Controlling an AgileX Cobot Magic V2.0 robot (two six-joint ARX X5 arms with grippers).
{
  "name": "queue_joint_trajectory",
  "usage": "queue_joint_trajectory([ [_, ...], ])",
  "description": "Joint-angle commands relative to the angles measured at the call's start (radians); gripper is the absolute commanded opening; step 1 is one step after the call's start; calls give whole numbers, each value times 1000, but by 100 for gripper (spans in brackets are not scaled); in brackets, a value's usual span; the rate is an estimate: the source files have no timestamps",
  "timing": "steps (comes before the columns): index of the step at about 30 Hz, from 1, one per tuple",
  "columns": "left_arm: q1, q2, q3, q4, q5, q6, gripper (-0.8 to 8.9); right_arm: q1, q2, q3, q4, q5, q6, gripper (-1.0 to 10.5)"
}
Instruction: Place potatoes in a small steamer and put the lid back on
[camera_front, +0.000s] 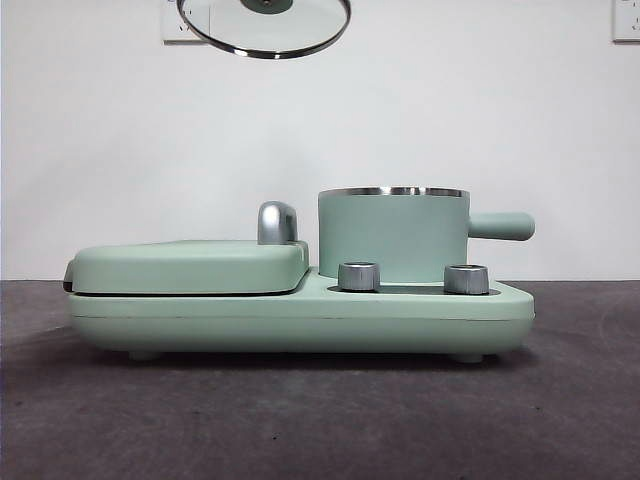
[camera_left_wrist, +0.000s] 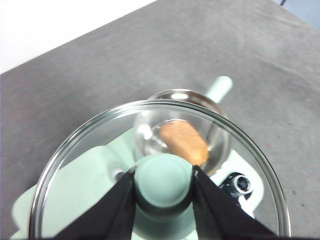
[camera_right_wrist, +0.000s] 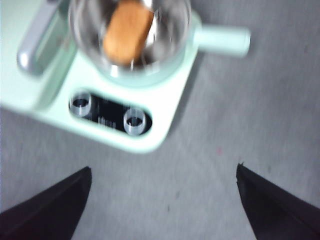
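Glass lid (camera_left_wrist: 75, 165) over potato (camera_left_wrist: 184, 141) in steamer (camera_front: 393, 235)

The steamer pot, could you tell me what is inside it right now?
One potato lies inside the steamer pot, shown by both wrist views. The front view hides it behind the pot's wall. The lid is off, held above by the left pincer.
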Motion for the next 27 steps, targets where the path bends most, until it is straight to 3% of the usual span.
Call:
queue_joint_trajectory([
  [1, -23, 18, 41, 35, 7, 10, 17, 9, -174, -183, 115, -31, -3, 460],
  [6, -53, 36, 41, 82, 7, 10, 17, 32, -433, -436, 235, -91, 23, 460],
  [12, -85, 91, 41, 129, 7, 11, 17, 58, -652, -617, 274, -91, 80, 460],
  [18, -110, 194, 41, 219, 7, 19, 17, 59, -788, -676, 277, -90, 132, 460],
  [27, -138, 327, 41, 318, 7, 52, 17, 59, -825, -676, 280, -90, 142, 460],
])
